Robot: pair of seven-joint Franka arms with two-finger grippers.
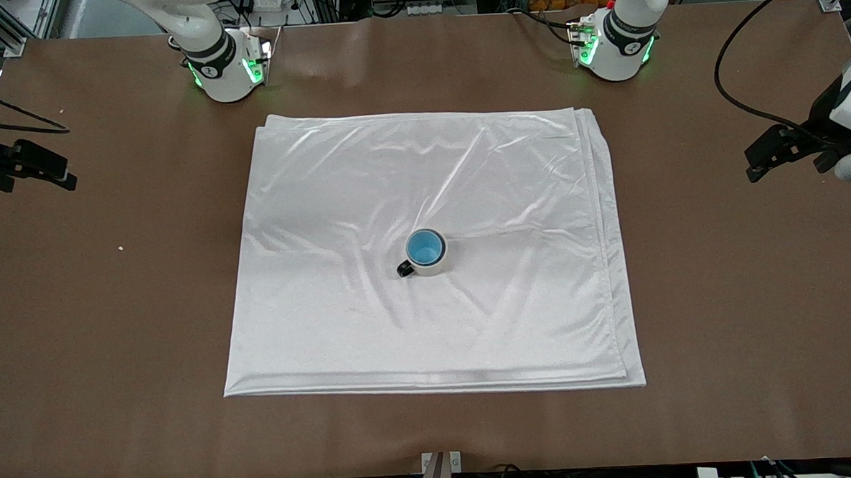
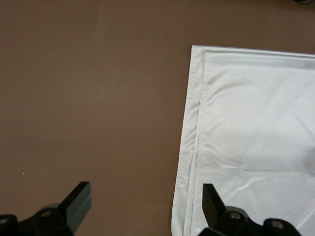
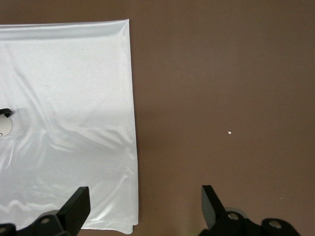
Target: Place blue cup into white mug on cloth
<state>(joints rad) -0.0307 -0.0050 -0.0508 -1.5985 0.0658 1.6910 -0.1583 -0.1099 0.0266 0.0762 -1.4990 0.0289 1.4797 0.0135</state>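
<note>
On the brown counter (image 1: 113,317), the blue cup (image 1: 424,248) is already sitting inside the white mug (image 1: 434,266) mid-cloth (image 1: 323,200), while the left hand (image 2: 145,201) and right hand (image 3: 142,201) are being held open over bare counter by the cloth's ends, so no further move appears needed.

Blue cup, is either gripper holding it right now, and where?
Neither. The blue cup sits inside the white mug; left gripper and right gripper are open and empty.

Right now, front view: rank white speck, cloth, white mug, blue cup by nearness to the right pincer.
From the open right pincer:
1. White speck, bare table, right arm's end.
2. Cloth, mid-table.
3. White mug with blue cup inside, on the cloth: too close to call.
</note>
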